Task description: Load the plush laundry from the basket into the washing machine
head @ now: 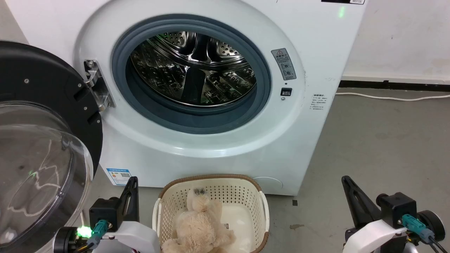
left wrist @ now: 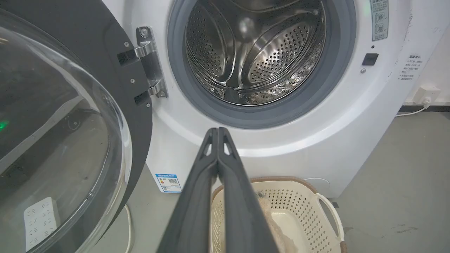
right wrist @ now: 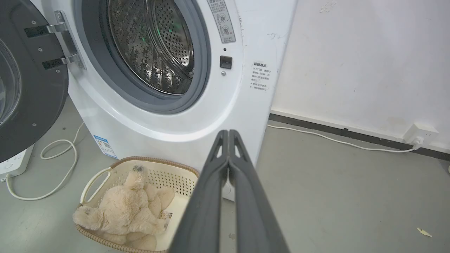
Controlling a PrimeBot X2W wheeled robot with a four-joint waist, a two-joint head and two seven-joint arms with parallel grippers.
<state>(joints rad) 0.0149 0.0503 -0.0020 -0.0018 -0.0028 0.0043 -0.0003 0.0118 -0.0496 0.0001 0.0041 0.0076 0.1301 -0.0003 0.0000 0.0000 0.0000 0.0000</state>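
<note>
The cream plush toy lies in the oval cream basket on the floor, just in front of the white washing machine. The washer's door stands swung wide to the left, baring the steel drum. My left gripper sits low, left of the basket, fingers pressed together and empty. My right gripper sits low at the right, well clear of the basket, also shut and empty. The right wrist view shows the plush in the basket, left of my shut fingers. In the left wrist view my gripper hides the left part of the basket.
A white cable loops on the grey floor left of the basket, running to a power strip. Another cord runs along the right wall's skirting. Bare concrete floor lies right of the washer.
</note>
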